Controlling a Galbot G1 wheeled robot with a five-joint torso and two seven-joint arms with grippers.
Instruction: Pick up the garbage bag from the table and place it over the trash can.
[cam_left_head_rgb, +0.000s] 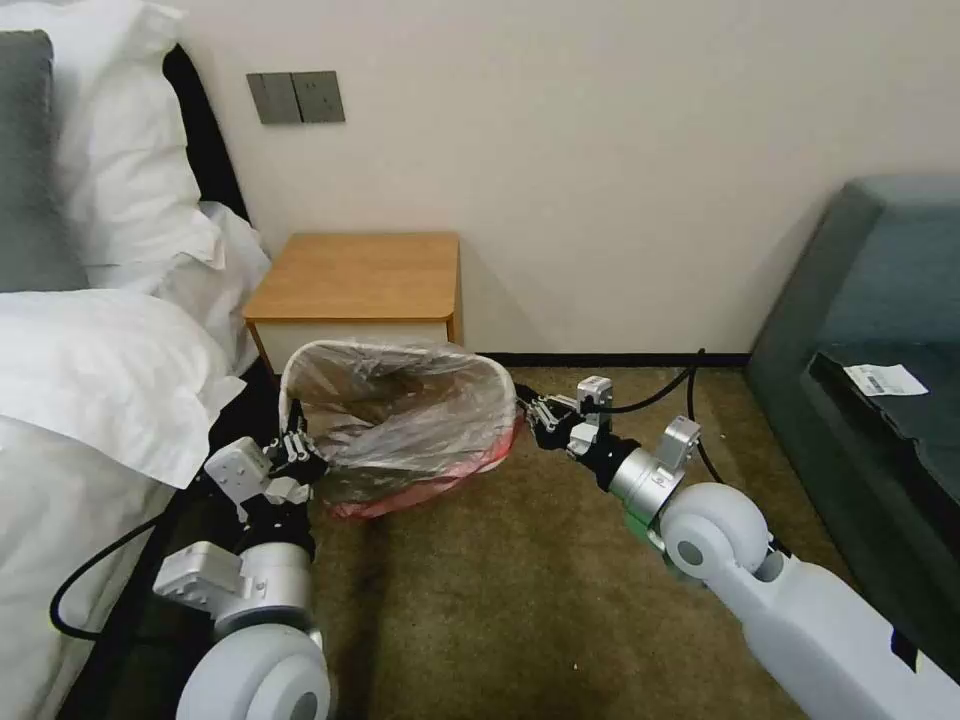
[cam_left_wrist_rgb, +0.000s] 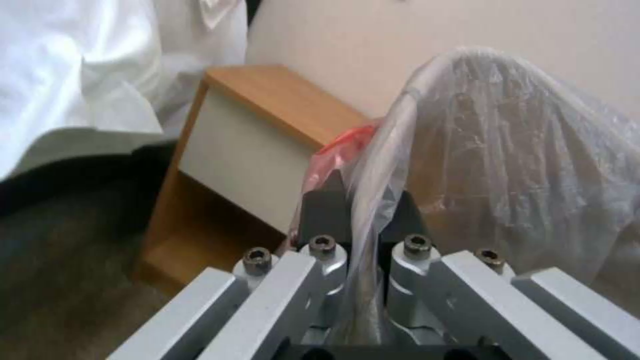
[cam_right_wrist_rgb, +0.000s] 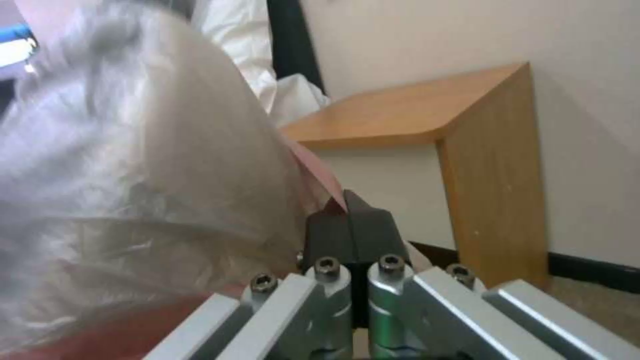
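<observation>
In the head view, the garbage bag is stretched over the trash can, which is held up above the carpet in front of the table. The left gripper pinches the bag at the bin's left side; the right gripper meets the bag's red band at the bin's right side.

In the left wrist view, the left gripper's fingers stand slightly apart with a fold of bag film clamped between them; the table lies beyond the fingers.

In the right wrist view, the right gripper's fingers are pressed together, nipping the bag by its red edge at their tips, with the table just past them.
</observation>
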